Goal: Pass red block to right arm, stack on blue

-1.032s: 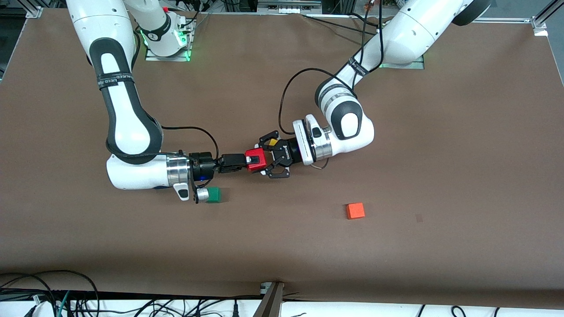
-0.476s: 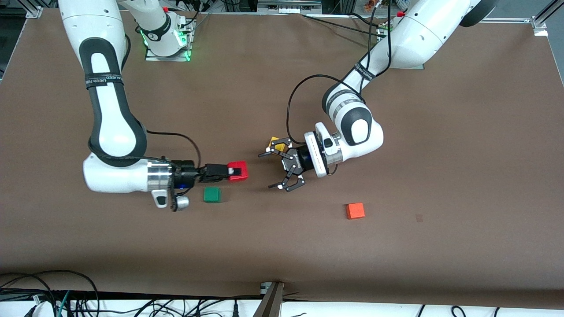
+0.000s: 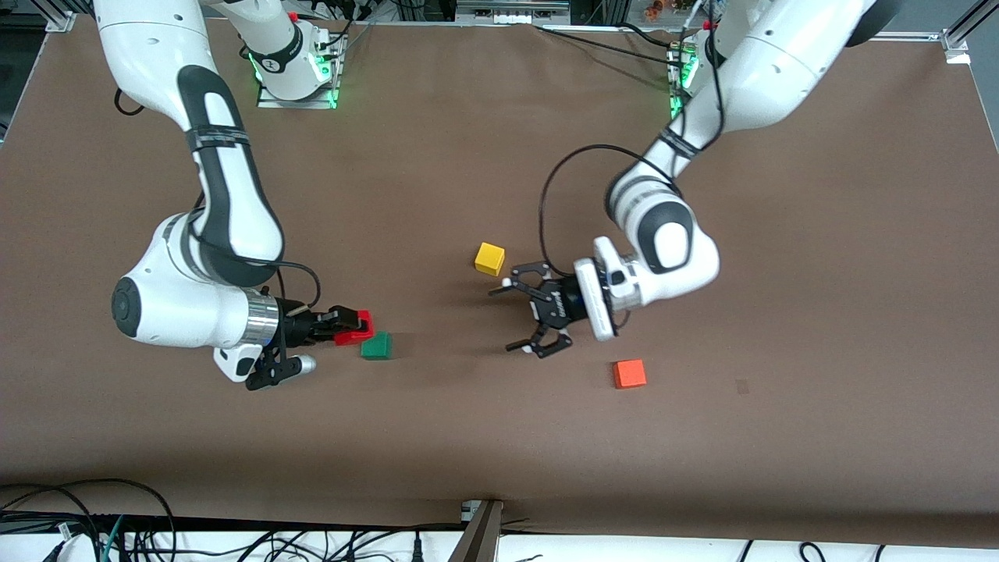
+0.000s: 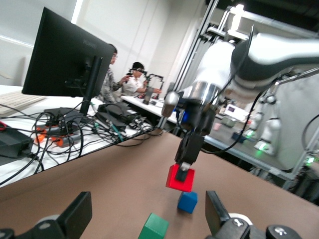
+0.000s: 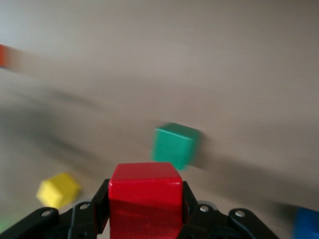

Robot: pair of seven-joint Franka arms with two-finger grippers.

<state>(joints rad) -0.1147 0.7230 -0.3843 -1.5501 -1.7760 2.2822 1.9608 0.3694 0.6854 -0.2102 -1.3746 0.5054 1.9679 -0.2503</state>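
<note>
Brown table [image 3: 499,437]: handover done — right gripper [image 3: 353,326] clamps red block [image 3: 357,329], must descend onto blue cube [image 4: 187,201]; left gripper [image 3: 529,318] gapes empty.

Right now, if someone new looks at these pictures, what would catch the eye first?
First the red block, held in the shut right gripper above the table, beside the green cube. The left wrist view shows the blue cube just below it. Next, the left gripper hangs open and empty between the yellow cube and the orange cube.
</note>
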